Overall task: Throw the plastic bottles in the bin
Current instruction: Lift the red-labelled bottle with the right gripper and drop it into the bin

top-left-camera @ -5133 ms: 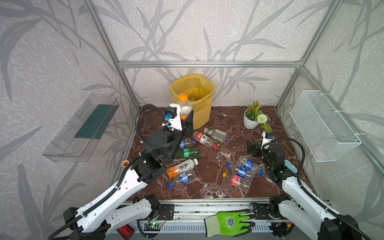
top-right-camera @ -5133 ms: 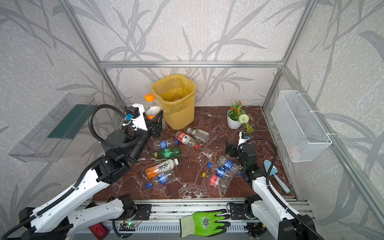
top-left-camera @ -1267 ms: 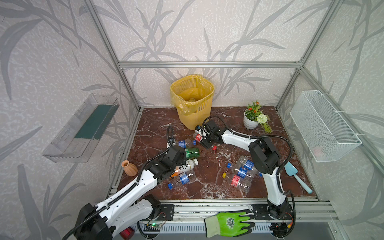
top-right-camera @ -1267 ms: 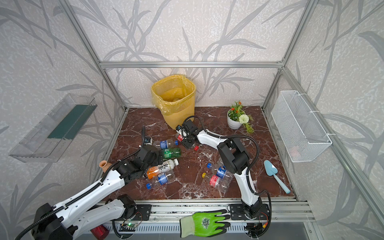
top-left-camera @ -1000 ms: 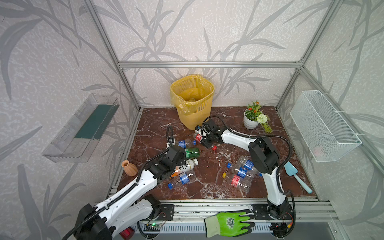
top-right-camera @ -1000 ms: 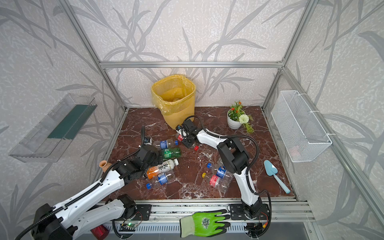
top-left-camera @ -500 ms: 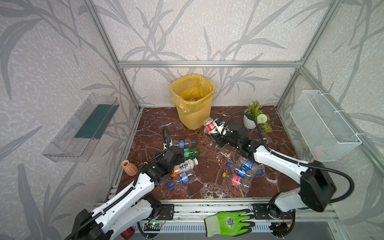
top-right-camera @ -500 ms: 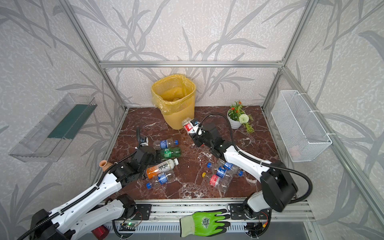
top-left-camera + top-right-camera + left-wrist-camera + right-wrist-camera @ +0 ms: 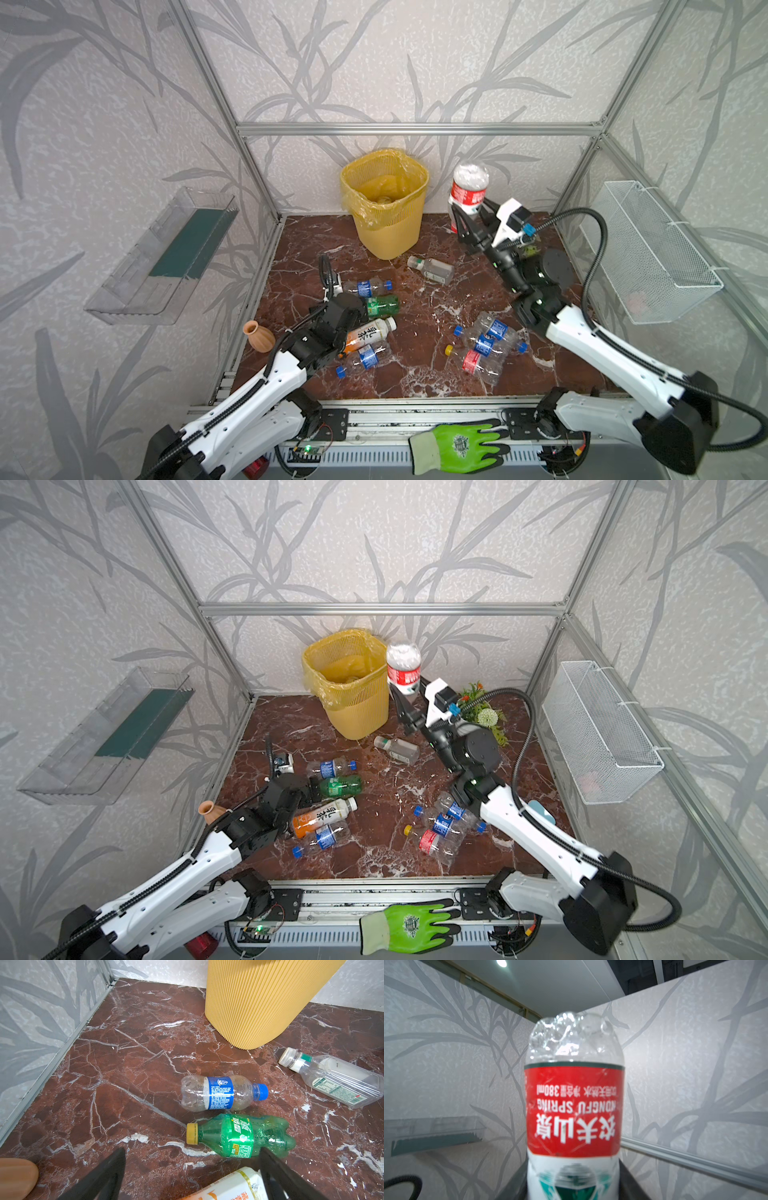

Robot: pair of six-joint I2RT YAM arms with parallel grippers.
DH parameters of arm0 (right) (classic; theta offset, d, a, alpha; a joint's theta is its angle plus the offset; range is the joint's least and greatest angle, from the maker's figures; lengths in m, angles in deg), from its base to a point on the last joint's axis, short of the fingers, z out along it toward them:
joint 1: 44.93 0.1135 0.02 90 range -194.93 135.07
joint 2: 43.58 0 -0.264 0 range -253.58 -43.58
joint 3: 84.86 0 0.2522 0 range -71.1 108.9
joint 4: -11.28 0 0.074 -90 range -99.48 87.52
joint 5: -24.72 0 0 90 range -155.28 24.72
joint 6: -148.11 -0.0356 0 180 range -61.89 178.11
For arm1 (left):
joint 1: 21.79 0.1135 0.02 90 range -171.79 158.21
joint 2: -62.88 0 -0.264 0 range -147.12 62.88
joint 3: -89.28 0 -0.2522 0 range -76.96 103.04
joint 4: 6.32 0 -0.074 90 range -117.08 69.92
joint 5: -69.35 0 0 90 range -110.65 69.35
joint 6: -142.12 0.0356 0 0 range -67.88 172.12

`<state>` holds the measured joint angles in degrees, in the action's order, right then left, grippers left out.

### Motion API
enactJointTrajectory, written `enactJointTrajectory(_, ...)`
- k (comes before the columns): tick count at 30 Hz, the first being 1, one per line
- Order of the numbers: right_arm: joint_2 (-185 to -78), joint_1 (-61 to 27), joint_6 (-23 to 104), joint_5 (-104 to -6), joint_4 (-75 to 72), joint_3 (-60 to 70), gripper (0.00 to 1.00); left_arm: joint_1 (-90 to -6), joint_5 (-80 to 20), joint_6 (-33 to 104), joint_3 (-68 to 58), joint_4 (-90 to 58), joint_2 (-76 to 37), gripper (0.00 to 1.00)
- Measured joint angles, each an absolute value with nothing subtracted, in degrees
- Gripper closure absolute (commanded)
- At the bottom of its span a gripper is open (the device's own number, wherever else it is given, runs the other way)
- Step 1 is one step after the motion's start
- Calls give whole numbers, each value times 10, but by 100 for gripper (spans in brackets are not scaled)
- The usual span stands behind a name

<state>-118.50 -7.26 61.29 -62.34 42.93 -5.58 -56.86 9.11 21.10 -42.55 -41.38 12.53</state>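
Note:
My right gripper (image 9: 471,218) (image 9: 574,1186) is shut on a clear bottle with a red label (image 9: 469,187) (image 9: 403,667). It holds the bottle upside down in the air, just right of the yellow bin (image 9: 384,199) (image 9: 345,667) at rim height. My left gripper (image 9: 192,1151) is open and low over the floor. The green bottle (image 9: 241,1135) lies just beyond its tips and the orange tea bottle (image 9: 228,1186) between its fingers. A blue-label bottle (image 9: 220,1093) and a clear square bottle (image 9: 332,1078) lie in front of the bin (image 9: 259,1001).
Several more bottles (image 9: 486,345) lie in a heap at the front right, one more (image 9: 365,359) by the left arm. A terracotta vase (image 9: 258,336) stands at the left edge. The flower pot's plant (image 9: 482,712) is behind the right arm. A wire basket (image 9: 648,249) hangs on the right wall.
My right gripper has risen with the red-label bottle and swung away from the floor to rim height beside the bin. The left arm has come down low over the floor.

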Motion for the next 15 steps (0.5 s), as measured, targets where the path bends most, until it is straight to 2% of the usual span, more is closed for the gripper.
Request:
enactJointTrajectory(2, -1290, -75, 603, -610, 397, 73, 42, -569, 87, 213, -424, -414, 112, 1)
enactJointTrajectory(6, -1538, -84, 587, -583, 226, 418, 23, -567, 74, 217, -412, -416, 86, 1)
enactJointTrajectory(9, -1685, -93, 583, -588, 79, 635, 10, -565, 63, 220, -401, -414, 76, 1)
enactJointTrajectory(12, -1784, -101, 586, -604, -60, 795, 4, -562, 53, 221, -397, -415, 74, 1)
enactJointTrajectory(15, -1809, -106, 596, -619, -156, 860, 1, -562, 46, 221, -397, -415, 74, 1)
